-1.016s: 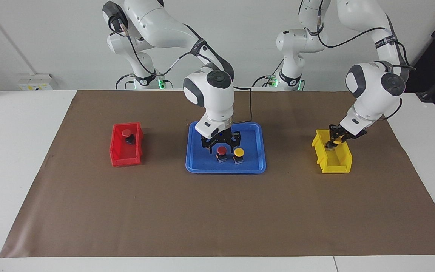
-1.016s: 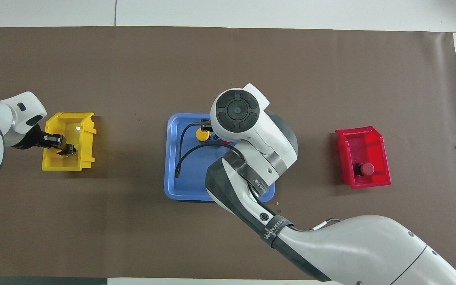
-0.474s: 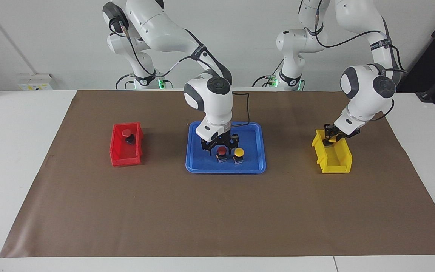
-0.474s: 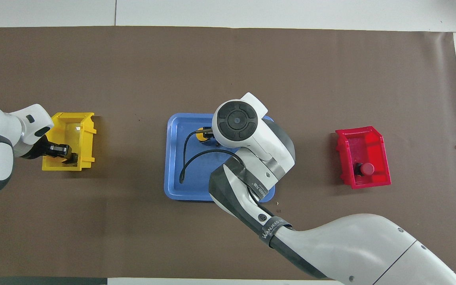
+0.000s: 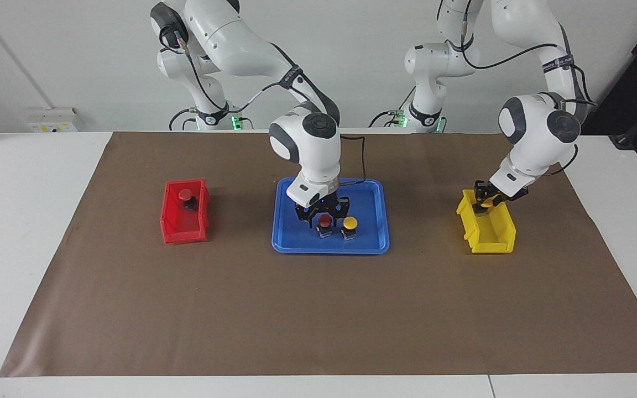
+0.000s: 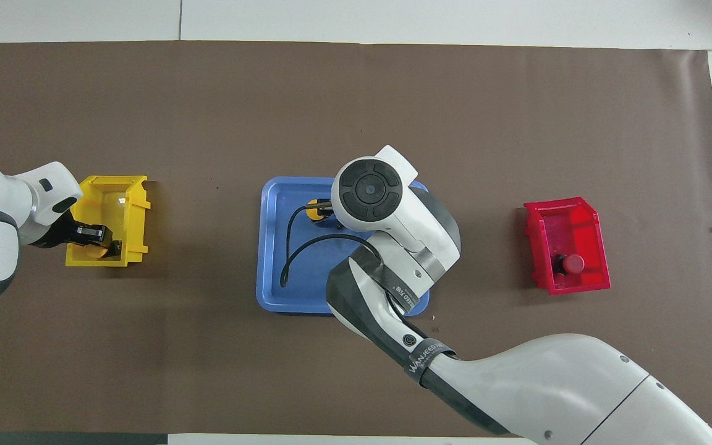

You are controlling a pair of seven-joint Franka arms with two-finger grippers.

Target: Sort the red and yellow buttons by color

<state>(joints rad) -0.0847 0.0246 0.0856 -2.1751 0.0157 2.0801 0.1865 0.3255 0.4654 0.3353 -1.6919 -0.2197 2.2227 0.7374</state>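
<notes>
facing view is showing two white franka arms reaching over a brown mat (image 5: 318, 309) that is covering a white table (image 5: 20, 221). the right gripper (image 5: 323, 214) is hanging over a blue tray (image 5: 291, 237) at the middle of the mat, its fingers spread wide on either side of a red button (image 5: 324, 221) that is standing upright on the tray. a yellow button (image 5: 350, 223) is standing just beside the red one, toward the left arm's end of the table, and is sitting apart from the fingers. toward the right arm's end of the table, a red bin (image 5: 184, 213) is holding a second red button (image 5: 186, 194), which is lying near the bin's wall nearer to the robots. toward the left arm's end, the left gripper (image 5: 486, 200) is hanging over the end of a yellow bin (image 5: 490, 235) nearer to the robots, its fingers letting go of a second yellow button (image 5: 490, 202) inside the bin. overhead view is showing the right arm's wrist covering the tray's red button, with only a sliver of the tray's yellow button (image 6: 314, 211) peeking out beside it, and the left gripper (image 6: 105, 240) sitting over the yellow bin (image 6: 136, 204).
</notes>
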